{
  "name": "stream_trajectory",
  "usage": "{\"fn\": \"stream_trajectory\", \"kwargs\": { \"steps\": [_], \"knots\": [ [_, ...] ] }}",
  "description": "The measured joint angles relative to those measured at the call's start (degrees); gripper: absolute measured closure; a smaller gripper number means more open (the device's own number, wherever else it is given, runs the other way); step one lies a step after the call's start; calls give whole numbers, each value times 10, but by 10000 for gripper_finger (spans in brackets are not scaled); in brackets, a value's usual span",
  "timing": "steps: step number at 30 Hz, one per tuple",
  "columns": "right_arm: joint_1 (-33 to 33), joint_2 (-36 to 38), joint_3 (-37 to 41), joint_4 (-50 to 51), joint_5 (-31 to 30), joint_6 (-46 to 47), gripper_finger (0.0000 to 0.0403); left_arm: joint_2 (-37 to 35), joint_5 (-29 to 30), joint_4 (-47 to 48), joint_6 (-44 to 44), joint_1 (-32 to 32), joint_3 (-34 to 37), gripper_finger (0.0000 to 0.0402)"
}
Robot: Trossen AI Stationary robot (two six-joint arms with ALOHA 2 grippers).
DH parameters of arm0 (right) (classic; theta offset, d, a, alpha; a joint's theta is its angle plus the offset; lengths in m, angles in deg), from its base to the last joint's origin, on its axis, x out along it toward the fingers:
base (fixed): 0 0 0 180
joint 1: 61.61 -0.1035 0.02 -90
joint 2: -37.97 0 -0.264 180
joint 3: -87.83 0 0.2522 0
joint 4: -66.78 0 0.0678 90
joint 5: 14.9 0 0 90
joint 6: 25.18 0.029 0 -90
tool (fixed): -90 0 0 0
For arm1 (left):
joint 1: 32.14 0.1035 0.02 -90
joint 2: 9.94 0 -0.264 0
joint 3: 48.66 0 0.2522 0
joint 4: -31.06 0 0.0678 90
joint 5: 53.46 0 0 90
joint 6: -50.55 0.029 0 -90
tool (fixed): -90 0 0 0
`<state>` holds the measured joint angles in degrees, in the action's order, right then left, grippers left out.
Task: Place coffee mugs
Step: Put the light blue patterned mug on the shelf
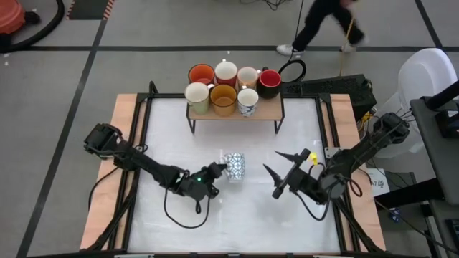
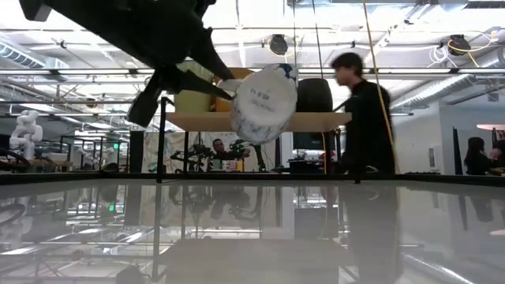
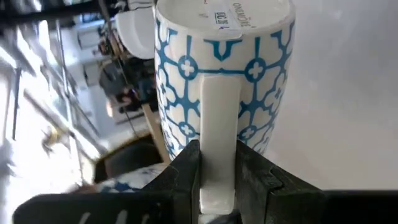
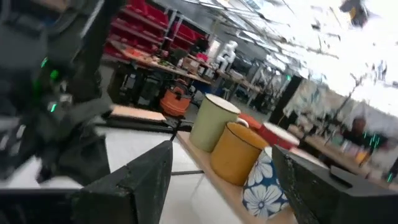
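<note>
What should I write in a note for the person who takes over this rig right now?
Left end effector: shut on the handle of the blue-patterned mug, held tilted above the table, mid-table.
Right end effector: open, empty, beside it on the right side.
Shelf at the far edge carries seven mugs: orange, two red, pale pink, cream, amber, blue-flowered.
Done: seven are on the shelf.
Left: place the held mug.

Left gripper (image 1: 217, 172) jaws closed on the handle (image 3: 219, 143) of a patterned mug (image 1: 234, 166), held above the table (image 1: 251, 215). Right gripper (image 1: 281, 172) jaws apart, just right of that mug. Seven mugs on a raised shelf (image 1: 269, 112) beyond both.
</note>
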<state>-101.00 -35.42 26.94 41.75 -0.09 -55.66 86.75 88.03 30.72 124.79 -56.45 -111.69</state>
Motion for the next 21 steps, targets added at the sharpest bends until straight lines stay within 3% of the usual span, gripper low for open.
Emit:
{"fn": "stream_trajectory", "kwargs": {
  "steps": [6,15,18,21],
  "knots": [
    [35,0,0,17,16,184,149,0,4,-61,167,6,0,334],
    [69,0,50,97,248,468,149,0,48,-139,431,6,0,334],
    [82,0,71,109,316,504,149,0,47,-136,490,5,0,334],
    [93,0,74,154,376,483,149,0,38,-136,516,5,0,334]
  ]
}}
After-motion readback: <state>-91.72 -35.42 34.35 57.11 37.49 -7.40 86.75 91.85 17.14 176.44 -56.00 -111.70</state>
